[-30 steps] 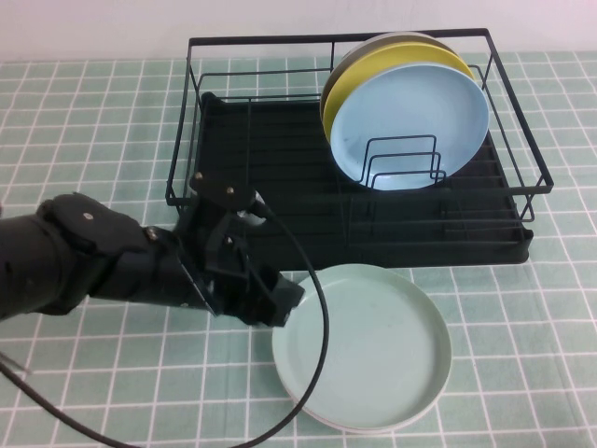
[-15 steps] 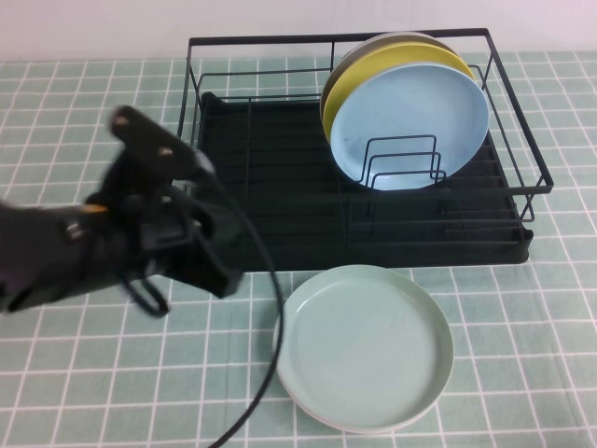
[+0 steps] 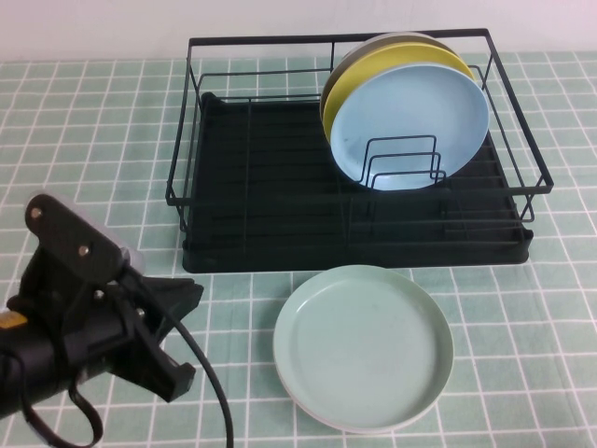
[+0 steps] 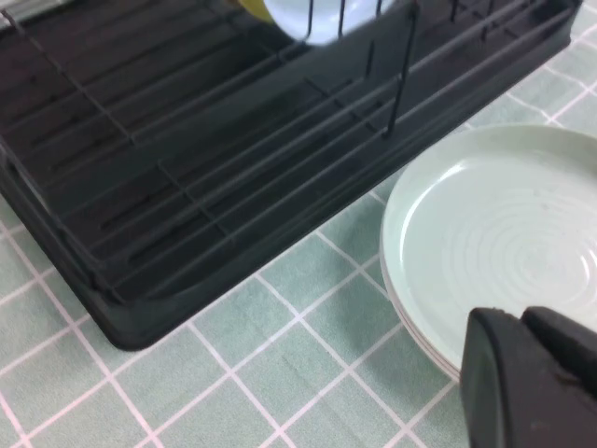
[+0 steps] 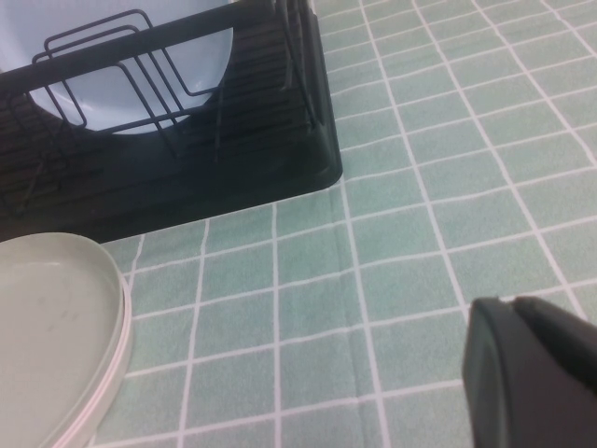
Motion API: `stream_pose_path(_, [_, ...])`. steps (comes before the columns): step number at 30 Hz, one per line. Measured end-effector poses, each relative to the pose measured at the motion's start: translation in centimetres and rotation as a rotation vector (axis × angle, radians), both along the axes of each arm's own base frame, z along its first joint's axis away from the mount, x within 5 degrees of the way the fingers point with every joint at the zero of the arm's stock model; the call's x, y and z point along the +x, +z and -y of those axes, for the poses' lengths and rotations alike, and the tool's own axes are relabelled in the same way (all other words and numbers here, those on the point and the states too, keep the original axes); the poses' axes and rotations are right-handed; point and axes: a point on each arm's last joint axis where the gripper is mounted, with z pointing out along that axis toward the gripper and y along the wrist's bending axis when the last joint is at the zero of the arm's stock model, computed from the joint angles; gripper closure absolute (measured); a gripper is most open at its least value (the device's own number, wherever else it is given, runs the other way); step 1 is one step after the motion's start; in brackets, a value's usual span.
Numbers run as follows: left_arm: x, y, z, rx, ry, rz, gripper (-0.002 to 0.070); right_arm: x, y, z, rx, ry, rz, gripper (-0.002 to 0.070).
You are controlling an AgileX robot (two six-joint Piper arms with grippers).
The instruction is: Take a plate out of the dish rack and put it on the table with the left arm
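So we've got the plate (image 3: 364, 347) lying flat on the bench (image 3: 522, 327), just near of the dish rack (image 3: 270, 196). Our left hand (image 3: 173, 341) sits empty and pinched closed off to its left; the right hand (image 5: 536, 373) is near the bench, can't tell its fingers.

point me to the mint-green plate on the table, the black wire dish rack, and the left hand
Round pale mint-green plate (image 3: 364, 347), high view: centre of its upturned face.
Black wire dish rack (image 3: 261, 159), high view: ribbed drip tray, bare left half.
Left arm's black hand (image 4: 534, 373), left wrist view: where the shut fingertips meet.
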Motion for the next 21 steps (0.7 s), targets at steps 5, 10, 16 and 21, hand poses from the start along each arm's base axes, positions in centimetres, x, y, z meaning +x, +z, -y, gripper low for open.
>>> stream_pose_path(5, [-0.2,-0.1,-0.1,-0.003,0.001,-0.003,0.0675,0.0,0.0,0.0,0.0,0.0,0.0,0.0696])
stream_pose_path(10, [-0.5,0.4,-0.3,-0.014,0.009,0.028,0.0675,0.0,0.0,0.0,0.0,0.0,0.0,0.0696])
stream_pose_path(16, [-1.2,-0.7,-1.6,-0.088,0.143,0.014,0.0676,0.0,0.0,0.0,0.0,0.0,0.0,0.0696])
stream_pose_path(21, [-3.7,-2.5,-3.6,-0.173,0.272,0.003,0.0676,0.0,0.0,0.0,0.0,0.0,0.0,0.0696])
